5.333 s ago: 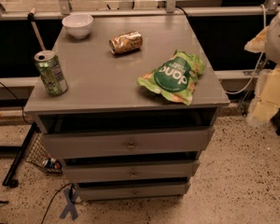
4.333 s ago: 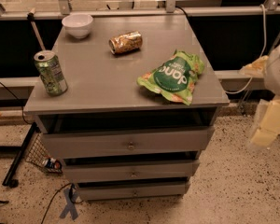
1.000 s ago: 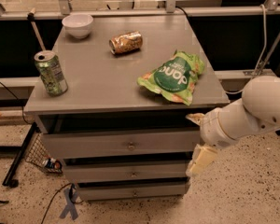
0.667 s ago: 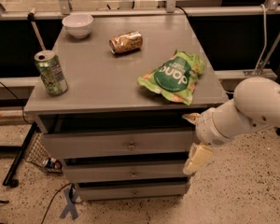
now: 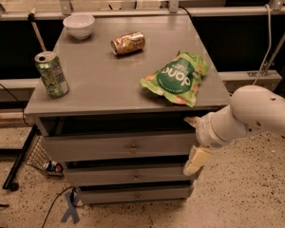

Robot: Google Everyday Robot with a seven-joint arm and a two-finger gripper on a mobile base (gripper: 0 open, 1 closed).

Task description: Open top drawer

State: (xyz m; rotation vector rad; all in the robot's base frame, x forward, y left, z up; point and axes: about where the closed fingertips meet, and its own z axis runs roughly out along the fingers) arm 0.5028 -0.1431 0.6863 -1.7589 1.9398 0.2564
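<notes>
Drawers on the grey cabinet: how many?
3, stacked: top drawer, middle drawer below it, bottom drawer lowest. None seem hidden. Claw is by the top drawer's right end.

grey surface [image 5: 109, 87], four things
white bowl [image 5: 79, 25], upright green can [image 5: 52, 73], toppled tan can [image 5: 128, 43], green snack bag [image 5: 176, 78]; gripper [image 5: 197, 159] below its front-right corner.
</notes>
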